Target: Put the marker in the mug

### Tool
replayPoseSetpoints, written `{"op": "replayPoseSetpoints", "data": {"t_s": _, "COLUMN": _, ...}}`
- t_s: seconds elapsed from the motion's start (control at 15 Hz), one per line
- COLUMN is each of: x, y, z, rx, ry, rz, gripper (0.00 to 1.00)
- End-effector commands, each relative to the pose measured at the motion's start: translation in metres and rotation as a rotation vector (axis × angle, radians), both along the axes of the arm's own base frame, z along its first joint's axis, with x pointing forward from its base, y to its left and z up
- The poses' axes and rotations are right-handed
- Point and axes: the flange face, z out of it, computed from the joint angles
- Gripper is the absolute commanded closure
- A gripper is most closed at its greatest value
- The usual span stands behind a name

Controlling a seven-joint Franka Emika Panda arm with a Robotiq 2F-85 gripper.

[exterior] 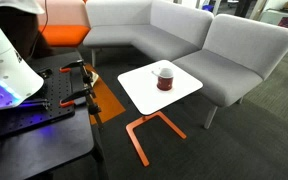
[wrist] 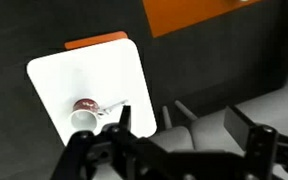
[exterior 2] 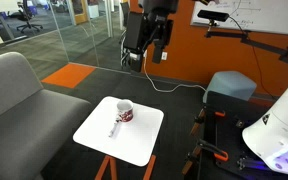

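Note:
A small dark red mug [exterior: 164, 78] with a whitish rim stands near the middle of the small white table [exterior: 139, 92]. It shows in both exterior views [exterior 2: 126, 114] and in the wrist view [wrist: 83, 111]. A thin pale marker [exterior 2: 115, 126] lies flat on the table right beside the mug, also in the wrist view [wrist: 113, 105]. My gripper [exterior 2: 144, 52] hangs high above the table, open and empty. In the wrist view its two dark fingers [wrist: 184, 126] are spread wide, one over the table, the other beyond its edge.
A grey corner sofa [exterior: 184, 30] wraps round the table's far side. The table has orange legs [exterior: 144, 130]. A black workbench [exterior: 34, 120] with orange clamps and the white robot base [exterior 2: 279, 125] stand close to the table. An orange wall [exterior 2: 184, 50] is behind.

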Motion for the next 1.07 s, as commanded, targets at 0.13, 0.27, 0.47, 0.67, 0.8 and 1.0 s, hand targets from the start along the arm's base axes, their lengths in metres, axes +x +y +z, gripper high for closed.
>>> {"op": "replayPoseSetpoints", "data": {"t_s": 0.13, "x": 0.0, "y": 0.0, "z": 0.001, "rx": 0.0, "ry": 0.0, "rz": 0.0, "gripper": 0.0}}
{"op": "replayPoseSetpoints", "data": {"t_s": 0.27, "x": 0.0, "y": 0.0, "z": 0.001, "rx": 0.0, "ry": 0.0, "rz": 0.0, "gripper": 0.0}}
{"op": "replayPoseSetpoints", "data": {"t_s": 0.47, "x": 0.0, "y": 0.0, "z": 0.001, "rx": 0.0, "ry": 0.0, "rz": 0.0, "gripper": 0.0}}
{"op": "replayPoseSetpoints", "data": {"t_s": 0.67, "x": 0.0, "y": 0.0, "z": 0.001, "rx": 0.0, "ry": 0.0, "rz": 0.0, "gripper": 0.0}}
{"op": "replayPoseSetpoints", "data": {"t_s": 0.8, "x": 0.012, "y": -0.006, "z": -0.005, "rx": -0.001, "ry": -0.007, "rz": -0.066, "gripper": 0.0}}
{"op": "replayPoseSetpoints", "data": {"t_s": 1.0, "x": 0.033, "y": -0.013, "z": -0.035, "rx": -0.07, "ry": -0.042, "rz": -0.216, "gripper": 0.0}}
